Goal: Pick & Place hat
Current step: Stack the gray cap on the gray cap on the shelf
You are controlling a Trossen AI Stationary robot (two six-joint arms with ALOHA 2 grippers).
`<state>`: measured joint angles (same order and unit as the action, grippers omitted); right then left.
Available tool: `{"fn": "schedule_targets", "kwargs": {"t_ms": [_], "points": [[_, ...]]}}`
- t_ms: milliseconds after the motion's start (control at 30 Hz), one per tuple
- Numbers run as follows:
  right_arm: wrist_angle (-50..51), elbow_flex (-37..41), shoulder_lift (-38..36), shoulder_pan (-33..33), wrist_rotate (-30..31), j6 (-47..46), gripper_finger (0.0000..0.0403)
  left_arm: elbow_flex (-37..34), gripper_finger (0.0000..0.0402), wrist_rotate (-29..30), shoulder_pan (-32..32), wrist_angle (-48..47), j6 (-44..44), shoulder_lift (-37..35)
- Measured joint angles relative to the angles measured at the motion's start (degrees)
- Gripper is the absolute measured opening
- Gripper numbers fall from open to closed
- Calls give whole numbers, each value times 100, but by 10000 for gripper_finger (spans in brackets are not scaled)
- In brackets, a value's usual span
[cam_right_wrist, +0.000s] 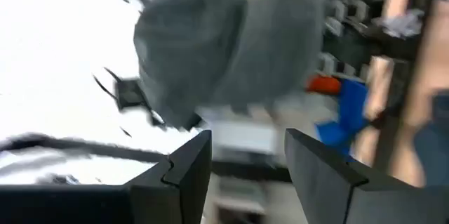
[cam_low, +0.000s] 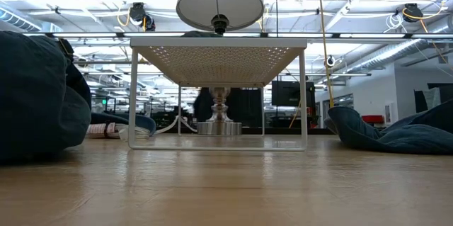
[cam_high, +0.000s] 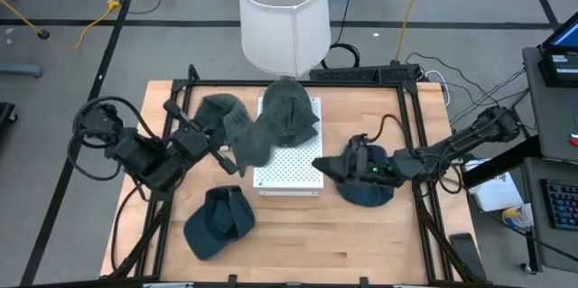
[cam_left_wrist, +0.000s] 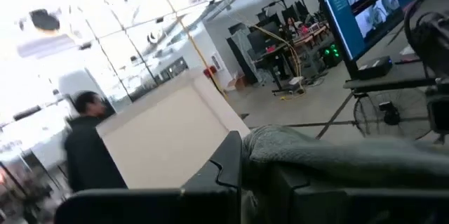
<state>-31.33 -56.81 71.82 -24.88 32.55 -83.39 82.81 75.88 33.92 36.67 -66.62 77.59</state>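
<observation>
Rack (cam_high: 287, 175) mid-table, a hat on it, one hat (cam_high: 219, 222) front-left, another (cam_high: 366, 189) right, lamp (cam_high: 283, 15) behind.

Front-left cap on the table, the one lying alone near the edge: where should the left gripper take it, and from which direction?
Probably by the brim. The front-left cap lies flat and alone on the table, its crown soft and slumped, its brim toward the front-left corner offering a thin stiff edge. Come from above on that side. The left gripper looks occupied, shut on a grey hat over the white rack.

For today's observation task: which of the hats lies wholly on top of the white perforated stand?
The grey hat at the stand's back end, nearest the lamp. The hat beside it is held up by the left gripper; the others rest on the table.
</observation>
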Motion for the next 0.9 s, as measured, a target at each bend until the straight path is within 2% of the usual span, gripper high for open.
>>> {"fn": "schedule_targets", "kwargs": {"t_ms": [100, 300, 467, 667, 800, 900], "points": [[-807, 158, 209, 1, 352, -154, 172, 0, 23, -255, -124, -14, -406, 4], [-2123, 180, 873, 133, 477, -567, 171, 0, 23, -1043, -392, -4, -1092, 4], [-3179, 180, 1548, 282, 470, -839, 171, 0, 23, -1202, -628, 65, -1470, 4], [-3441, -27, 2156, 489, 194, -1331, 171, 0, 23, -1567, -876, 60, -1732, 4], [-3548, -518, 2500, 642, -47, -1331, 171, 0, 23, -1924, -927, 49, -1733, 26], [-3932, -790, 2703, 731, -115, -981, 171, 4, 23, -2059, -949, 126, -1925, 179]]}}
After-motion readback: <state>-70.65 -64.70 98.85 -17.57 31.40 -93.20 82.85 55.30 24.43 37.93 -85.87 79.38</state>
